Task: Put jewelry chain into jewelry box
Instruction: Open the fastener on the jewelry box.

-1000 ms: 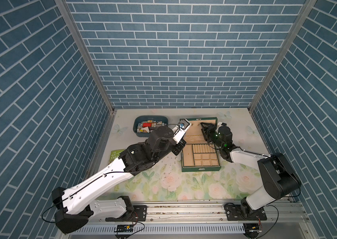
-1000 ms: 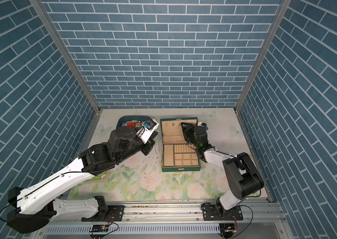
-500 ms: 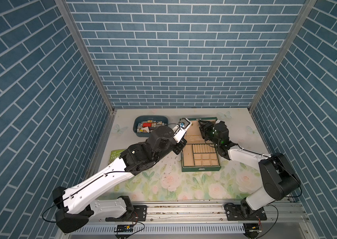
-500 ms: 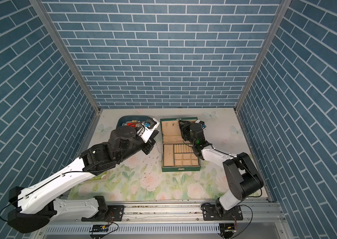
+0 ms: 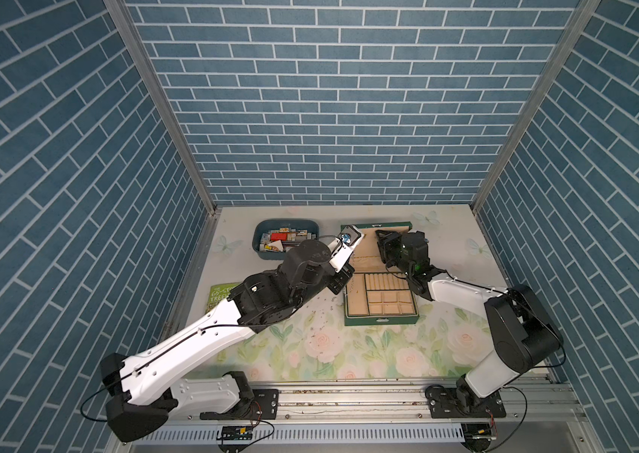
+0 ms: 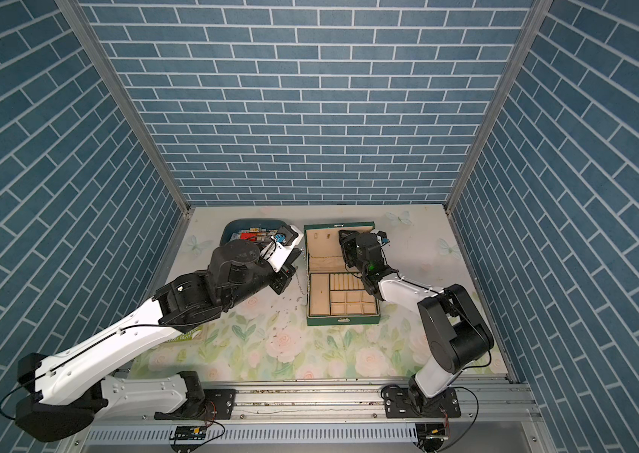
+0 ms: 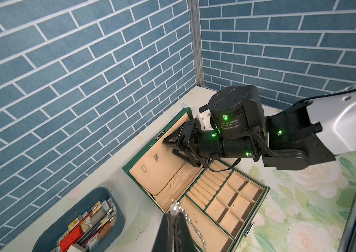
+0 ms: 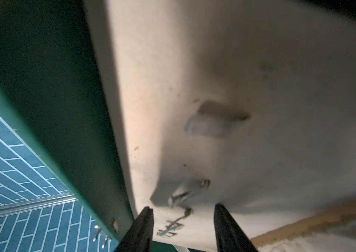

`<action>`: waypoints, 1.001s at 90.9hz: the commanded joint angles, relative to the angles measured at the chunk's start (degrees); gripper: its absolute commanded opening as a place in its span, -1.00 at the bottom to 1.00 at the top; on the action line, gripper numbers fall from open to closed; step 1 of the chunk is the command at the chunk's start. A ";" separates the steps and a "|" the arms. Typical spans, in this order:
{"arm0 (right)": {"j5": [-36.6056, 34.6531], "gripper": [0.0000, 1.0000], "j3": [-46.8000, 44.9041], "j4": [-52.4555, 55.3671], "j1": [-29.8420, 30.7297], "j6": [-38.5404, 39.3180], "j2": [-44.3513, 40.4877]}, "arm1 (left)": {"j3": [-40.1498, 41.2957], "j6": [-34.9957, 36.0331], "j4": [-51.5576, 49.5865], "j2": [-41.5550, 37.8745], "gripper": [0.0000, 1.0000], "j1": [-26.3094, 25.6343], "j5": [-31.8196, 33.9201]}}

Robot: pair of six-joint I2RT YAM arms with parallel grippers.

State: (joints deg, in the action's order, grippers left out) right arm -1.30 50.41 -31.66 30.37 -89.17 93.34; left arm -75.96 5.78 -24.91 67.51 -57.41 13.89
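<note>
A: Starting at the left: seeing a thin green book (image 5: 224,295) lying flat on the floral bench (image 5: 349,353), partly hidden by the left arm (image 5: 208,337).

B: Agreeing. Noting the rounded blue-teal tub (image 5: 258,245) behind it, smooth-walled, crammed with small cartons.

A: Tracing that left arm: stretching diagonally forward from its base, white shell giving way to black joints, wrist tipping downward beside the jewelry box (image 5: 380,319).

B: Reading the left jaws as pressed together, black fingers (image 7: 166,231) pinching the jewelry chain (image 7: 196,229) near its top, a small bright clasp poking out above the tips.

A: Placing the chain: seeing fine pale metal links hanging down from that pinch, by the left edge of the box. Not managing to tell whether dangling over the long compartment or just outside the wall.

B: Describing the box: lying open, dark green shell, beige velvety lining, a row of ring rolls, square compartments, lid (image 7: 159,172) swung back behind.

A: Moving right: finding the right arm (image 5: 463,292) folding sharply at its black elbow, white forearm running low over the bench, wrist aiming into the lid.

B: Seeing the right jaws standing apart, gripping nothing, flanking a small metal hook (image 8: 183,193) on the lining. Not managing to tell whether touching the fabric.
</note>
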 commanded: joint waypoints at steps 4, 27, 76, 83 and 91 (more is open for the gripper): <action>-1.49 -0.05 2.46 0.87 0.19 -0.92 1.43 | 0.73 -0.24 0.78 -0.88 -1.00 -0.41 -0.20; -1.37 -0.29 2.34 0.31 0.17 -0.87 1.93 | 0.31 -0.33 0.48 -0.79 -1.00 -0.42 -0.44; -0.80 -0.69 -0.34 -1.31 0.20 -0.49 1.06 | -0.24 -0.69 0.12 -0.61 -1.00 -0.42 -0.96; -0.79 -0.70 -1.00 -1.59 0.21 -0.48 0.88 | -0.40 -0.73 -0.01 -0.53 -1.00 -0.42 -0.96; -0.65 -0.72 -1.66 -1.90 0.22 -0.40 0.88 | -0.41 -0.77 0.03 -0.49 -1.00 -0.41 -1.00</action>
State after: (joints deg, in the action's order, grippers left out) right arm -1.72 50.37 -33.10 30.37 -90.19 94.59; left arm -75.96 5.63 -24.95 67.51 -57.41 13.43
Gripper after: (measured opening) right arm 0.146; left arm 0.072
